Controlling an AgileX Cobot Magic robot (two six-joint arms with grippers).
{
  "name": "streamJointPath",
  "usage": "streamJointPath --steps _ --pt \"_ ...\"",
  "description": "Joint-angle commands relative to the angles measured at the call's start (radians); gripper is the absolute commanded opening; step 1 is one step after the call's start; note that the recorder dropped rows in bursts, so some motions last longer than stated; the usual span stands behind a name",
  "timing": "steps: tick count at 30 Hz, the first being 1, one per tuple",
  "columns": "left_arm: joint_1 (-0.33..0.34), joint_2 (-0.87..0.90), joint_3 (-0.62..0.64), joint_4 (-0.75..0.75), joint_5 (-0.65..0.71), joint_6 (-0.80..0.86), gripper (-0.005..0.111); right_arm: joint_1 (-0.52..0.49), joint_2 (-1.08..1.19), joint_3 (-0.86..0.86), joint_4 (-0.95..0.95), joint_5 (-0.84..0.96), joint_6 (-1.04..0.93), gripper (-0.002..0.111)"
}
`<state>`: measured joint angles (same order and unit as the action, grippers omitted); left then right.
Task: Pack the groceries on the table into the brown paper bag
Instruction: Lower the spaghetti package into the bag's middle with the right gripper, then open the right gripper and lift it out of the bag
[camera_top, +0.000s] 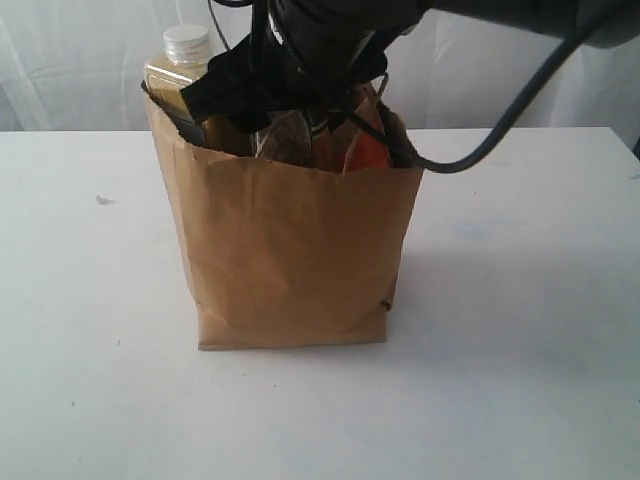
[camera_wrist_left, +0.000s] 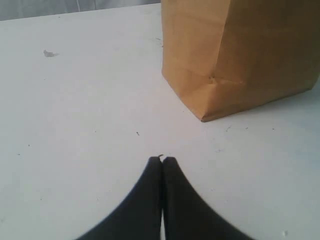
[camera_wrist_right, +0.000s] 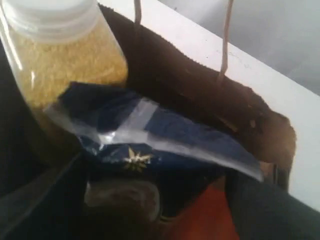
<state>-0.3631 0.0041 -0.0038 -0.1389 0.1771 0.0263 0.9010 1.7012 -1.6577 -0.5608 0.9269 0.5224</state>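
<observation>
The brown paper bag (camera_top: 290, 255) stands upright mid-table. A white-capped bottle of yellow grains (camera_top: 185, 60) sticks out of its back left corner. My right gripper (camera_top: 290, 110) reaches down into the bag's mouth from the upper right. In the right wrist view its dark fingers (camera_wrist_right: 262, 207) stand wide apart, open, on either side of the blue-ended spaghetti pack (camera_wrist_right: 150, 132), which leans beside the bottle (camera_wrist_right: 60, 60). An orange-labelled pouch (camera_wrist_right: 205, 217) shows below the pack. My left gripper (camera_wrist_left: 162, 160) is shut and empty, low over the table (camera_wrist_left: 75, 125) in front of the bag (camera_wrist_left: 240, 50).
A tiny grey bit (camera_top: 103, 200) lies on the table left of the bag. The bag's paper loop handle (camera_wrist_right: 225, 42) hangs at its far rim. A black cable (camera_top: 520, 110) trails from the right arm above the bag's right side.
</observation>
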Motion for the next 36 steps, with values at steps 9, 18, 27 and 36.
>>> streamJointPath --steps 9,18,27,36 --pt "0.003 -0.004 0.004 -0.007 0.007 -0.001 0.000 -0.002 -0.057 -0.005 -0.031 -0.015 -0.029 0.073" --pt "0.003 -0.004 0.004 -0.007 0.007 -0.001 0.000 -0.002 -0.146 -0.005 -0.027 -0.015 -0.076 0.073" --pt "0.003 -0.004 0.004 -0.007 0.007 -0.001 0.000 -0.002 -0.294 -0.005 -0.010 0.024 -0.076 0.073" --pt "0.003 -0.004 0.004 -0.007 0.007 -0.001 0.000 0.003 -0.458 0.077 0.096 0.043 -0.145 0.019"
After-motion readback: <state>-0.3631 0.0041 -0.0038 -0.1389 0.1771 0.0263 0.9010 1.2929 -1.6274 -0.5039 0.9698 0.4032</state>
